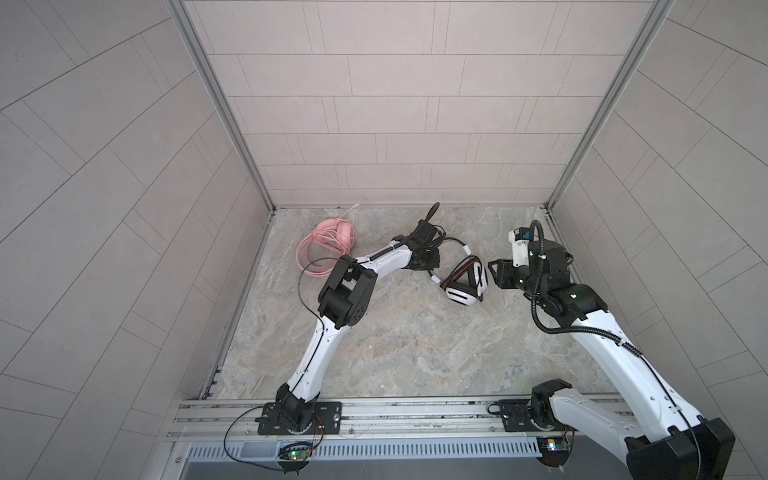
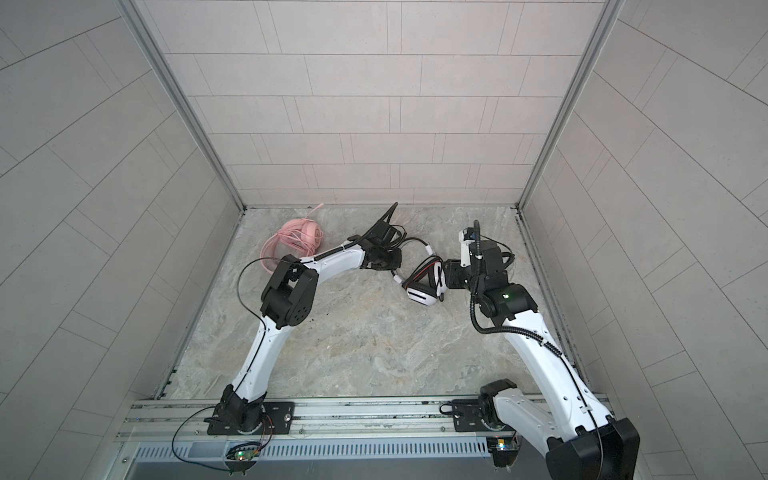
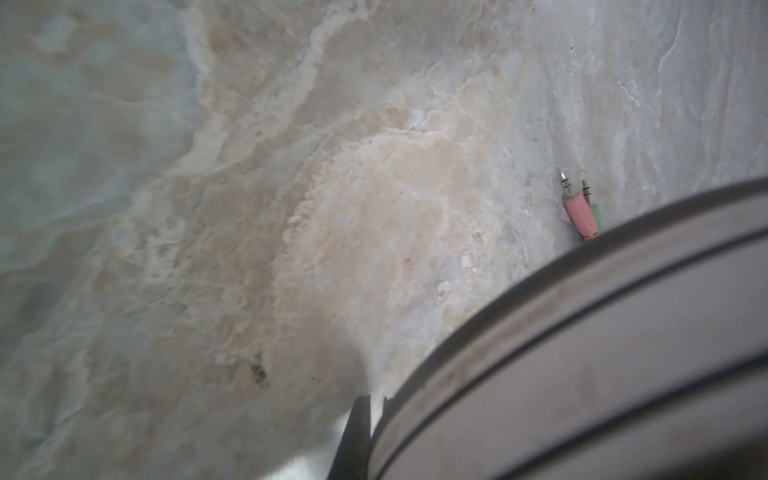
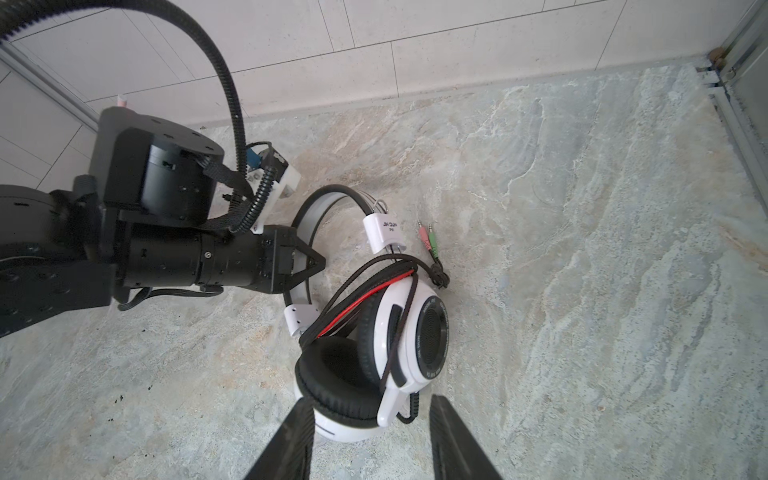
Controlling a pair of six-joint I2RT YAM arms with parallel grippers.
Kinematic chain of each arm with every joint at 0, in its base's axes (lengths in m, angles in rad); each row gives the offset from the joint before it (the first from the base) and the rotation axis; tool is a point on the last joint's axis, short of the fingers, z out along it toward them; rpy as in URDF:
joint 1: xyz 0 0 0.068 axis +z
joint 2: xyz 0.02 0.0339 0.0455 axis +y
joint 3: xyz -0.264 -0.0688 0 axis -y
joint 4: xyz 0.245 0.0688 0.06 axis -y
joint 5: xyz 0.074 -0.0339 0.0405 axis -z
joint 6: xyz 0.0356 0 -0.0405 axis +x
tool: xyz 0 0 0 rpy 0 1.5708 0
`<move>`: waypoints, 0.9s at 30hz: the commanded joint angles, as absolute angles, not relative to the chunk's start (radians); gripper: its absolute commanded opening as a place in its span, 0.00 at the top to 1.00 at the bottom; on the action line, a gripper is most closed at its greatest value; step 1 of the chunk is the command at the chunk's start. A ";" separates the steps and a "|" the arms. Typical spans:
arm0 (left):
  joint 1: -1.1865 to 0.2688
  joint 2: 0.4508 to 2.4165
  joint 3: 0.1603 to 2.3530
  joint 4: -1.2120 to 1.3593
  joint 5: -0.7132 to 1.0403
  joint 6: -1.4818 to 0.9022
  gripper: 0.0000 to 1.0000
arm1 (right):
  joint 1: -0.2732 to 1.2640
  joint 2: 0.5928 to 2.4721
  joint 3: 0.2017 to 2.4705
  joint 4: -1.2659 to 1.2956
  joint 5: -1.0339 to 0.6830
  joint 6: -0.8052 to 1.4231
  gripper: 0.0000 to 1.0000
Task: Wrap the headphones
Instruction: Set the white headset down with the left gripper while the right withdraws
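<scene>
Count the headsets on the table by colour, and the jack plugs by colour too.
Pink headset: 1
White-and-black headset: 1
Pink plug: 1
Green plug: 1
Total: 4

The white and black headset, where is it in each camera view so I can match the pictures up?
Top view: white and black headset, right of centre on the table.
Top view: same spot, nearer the middle.
Left wrist: only its blurred striped headband, close up at a corner of the frame.
Right wrist: the whole headset, centre of the picture.
Shared landmark: the left gripper, right beside the headband.
</scene>
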State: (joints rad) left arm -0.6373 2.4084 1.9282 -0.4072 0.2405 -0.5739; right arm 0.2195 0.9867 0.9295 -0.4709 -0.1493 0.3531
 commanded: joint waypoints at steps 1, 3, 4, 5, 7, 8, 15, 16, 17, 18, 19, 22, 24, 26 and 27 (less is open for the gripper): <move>-0.647 2.438 2.001 -0.459 0.268 -0.605 0.79 | 0.213 0.962 0.929 -0.488 -0.126 0.361 0.54; -0.648 2.440 2.001 -0.464 0.272 -0.607 0.74 | 0.214 0.957 0.928 -0.493 -0.124 0.359 0.54; -0.647 2.438 1.997 -0.468 0.270 -0.605 0.73 | 0.212 0.957 0.925 -0.493 -0.122 0.359 0.54; -0.647 2.431 1.991 -0.469 0.266 -0.602 0.72 | 0.212 0.956 0.924 -0.492 -0.121 0.359 0.54; -0.647 2.414 1.978 -0.474 0.253 -0.597 0.68 | 0.210 0.960 0.920 -0.490 -0.119 0.360 0.54; -0.647 2.400 1.969 -0.471 0.256 -0.597 0.64 | 0.210 0.962 0.918 -0.486 -0.119 0.362 0.54; -0.649 2.262 1.914 -0.499 0.214 -0.537 0.41 | 0.187 0.977 0.892 -0.469 -0.054 0.375 0.54; -0.647 2.233 1.895 -0.497 0.195 -0.523 0.39 | 0.179 0.980 0.890 -0.465 -0.036 0.371 0.54; -0.647 2.202 1.875 -0.495 0.175 -0.508 0.37 | 0.172 0.985 0.889 -0.462 -0.014 0.366 0.54; -0.647 2.175 1.856 -0.494 0.161 -0.494 0.36 | 0.165 0.990 0.891 -0.459 0.003 0.364 0.54; -0.646 2.142 1.832 -0.490 0.146 -0.478 0.36 | 0.156 0.999 0.891 -0.452 0.027 0.359 0.54; -0.645 2.039 1.744 -0.463 0.106 -0.442 0.36 | 0.109 1.029 0.890 -0.428 0.096 0.374 0.54; -0.641 1.960 1.676 -0.441 0.078 -0.419 0.36 | 0.078 1.057 0.880 -0.399 0.147 0.376 0.52; -0.633 1.864 1.569 -0.392 0.026 -0.401 0.36 | 0.050 1.095 0.865 -0.367 0.242 0.401 0.51; -0.628 1.818 1.514 -0.362 0.000 -0.401 0.36 | 0.040 1.107 0.850 -0.336 0.285 0.401 0.50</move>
State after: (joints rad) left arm -0.6392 1.9099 1.6127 -0.4145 0.0971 -0.4503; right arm 0.0639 1.0794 0.8818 -0.4004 0.1200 0.3737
